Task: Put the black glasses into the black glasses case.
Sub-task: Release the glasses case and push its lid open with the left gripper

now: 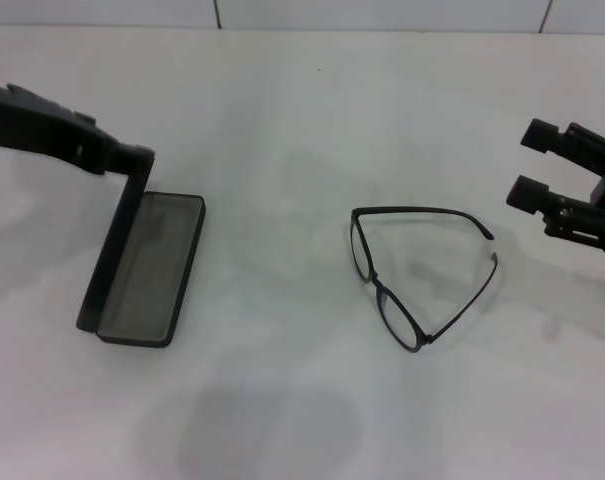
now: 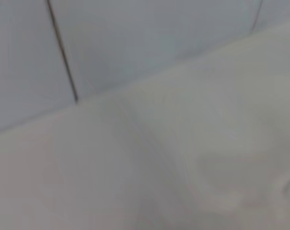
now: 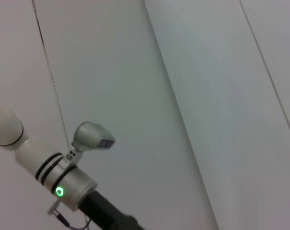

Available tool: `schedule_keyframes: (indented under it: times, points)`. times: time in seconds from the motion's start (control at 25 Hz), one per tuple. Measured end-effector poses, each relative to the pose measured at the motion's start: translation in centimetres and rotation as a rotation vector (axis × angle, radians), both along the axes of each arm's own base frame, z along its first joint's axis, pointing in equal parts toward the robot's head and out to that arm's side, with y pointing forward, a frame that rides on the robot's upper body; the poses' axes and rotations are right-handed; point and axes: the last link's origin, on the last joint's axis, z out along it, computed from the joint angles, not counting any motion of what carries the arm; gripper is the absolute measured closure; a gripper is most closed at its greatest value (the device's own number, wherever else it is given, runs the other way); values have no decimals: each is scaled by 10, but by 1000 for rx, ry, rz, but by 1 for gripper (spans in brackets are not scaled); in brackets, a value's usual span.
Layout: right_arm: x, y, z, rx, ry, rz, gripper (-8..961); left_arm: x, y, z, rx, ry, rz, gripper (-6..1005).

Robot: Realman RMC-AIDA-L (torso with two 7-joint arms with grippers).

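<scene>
1. The black glasses (image 1: 422, 275) lie unfolded on the white table (image 1: 282, 120), right of centre, well apart from the black glasses case (image 1: 147, 268), which stands open at the left.
2. The left gripper (image 1: 132, 158) touches the raised lid's far end; I cannot tell its finger state.
3. The right gripper (image 1: 538, 165) hovers far right, fingers spread, grasping nothing.
4. Risk: spread temples could overhang the tray; thin frames may slip when pinched.

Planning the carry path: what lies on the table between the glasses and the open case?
Nothing: in the head view, only bare white table separates the black glasses from the black glasses case.
</scene>
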Motion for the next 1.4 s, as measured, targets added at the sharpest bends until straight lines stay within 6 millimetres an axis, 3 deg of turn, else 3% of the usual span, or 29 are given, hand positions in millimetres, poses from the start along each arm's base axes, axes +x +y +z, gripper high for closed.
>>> schedule_keyframes:
  times: [0.32, 0.6, 0.84, 1.08, 1.4]
  points:
    - [-2, 3, -2, 13, -21, 17, 96, -10, 4, -37, -63, 101, 133, 288]
    - [0, 4, -5, 19, -34, 2, 96, -27, 21, -58, -101, 124, 196, 299]
    - [3, 1, -6, 27, -32, -9, 97, -41, 32, -65, -115, 169, 241, 307]
    - [5, 0, -5, 33, -28, -17, 97, -39, 30, -68, -149, 187, 233, 316]
    - [6, -1, -5, 35, -28, -20, 97, -37, 29, -68, -161, 196, 219, 553]
